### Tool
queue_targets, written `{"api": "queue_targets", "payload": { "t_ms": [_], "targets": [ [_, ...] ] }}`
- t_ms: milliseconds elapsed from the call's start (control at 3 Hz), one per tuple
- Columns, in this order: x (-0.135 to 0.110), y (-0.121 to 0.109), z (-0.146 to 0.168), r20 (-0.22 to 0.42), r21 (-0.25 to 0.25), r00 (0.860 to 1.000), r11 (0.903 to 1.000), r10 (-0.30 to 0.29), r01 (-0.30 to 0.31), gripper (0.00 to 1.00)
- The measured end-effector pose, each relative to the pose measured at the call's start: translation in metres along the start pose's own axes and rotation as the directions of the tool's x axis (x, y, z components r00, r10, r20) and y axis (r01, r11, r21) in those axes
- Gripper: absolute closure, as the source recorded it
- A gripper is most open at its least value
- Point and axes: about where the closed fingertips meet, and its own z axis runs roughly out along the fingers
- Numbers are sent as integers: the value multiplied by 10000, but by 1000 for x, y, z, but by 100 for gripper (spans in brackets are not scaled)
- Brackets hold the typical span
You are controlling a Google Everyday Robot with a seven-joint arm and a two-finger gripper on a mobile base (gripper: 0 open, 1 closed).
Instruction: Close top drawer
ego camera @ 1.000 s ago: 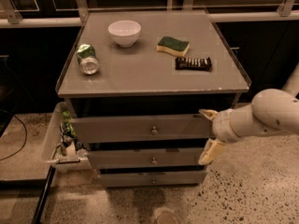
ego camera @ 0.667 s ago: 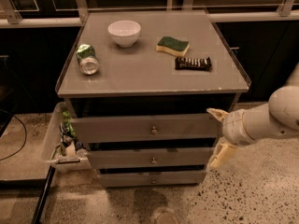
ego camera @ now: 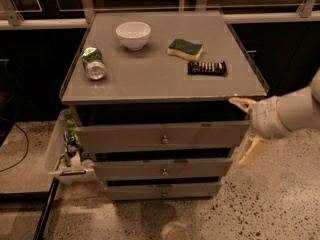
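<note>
The top drawer [ego camera: 130, 136] stands partly pulled out under the grey cabinet top, a dark gap showing above its flat grey front. Its small round metal knob [ego camera: 164, 140] sits at centre. My gripper [ego camera: 246, 128] is at the right end of the drawer front, just off its corner. It is open, with one pale fingertip [ego camera: 241, 103] up near the cabinet top's edge and the other [ego camera: 249, 153] down beside the middle drawer. It holds nothing.
Two shorter drawers [ego camera: 162, 169] [ego camera: 162, 189] sit below, slightly out. On the cabinet top [ego camera: 145, 79] lie a white bowl [ego camera: 133, 34], a green can [ego camera: 93, 63], a sponge [ego camera: 185, 49] and a dark bar [ego camera: 207, 68]. A bin [ego camera: 67, 151] with items stands at the left.
My gripper has moved up and to the right, still at the drawer front's right end. The drawer has come further out.
</note>
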Motion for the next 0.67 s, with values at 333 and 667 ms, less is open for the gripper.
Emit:
{"api": "queue_targets", "payload": {
  "t_ms": [333, 667],
  "targets": [
    [-20, -53, -23, -206, 282, 9961, 9958, -861, 866, 0],
    [-37, -107, -32, -262, 451, 9911, 9902, -1307, 1318, 0]
  ]
}}
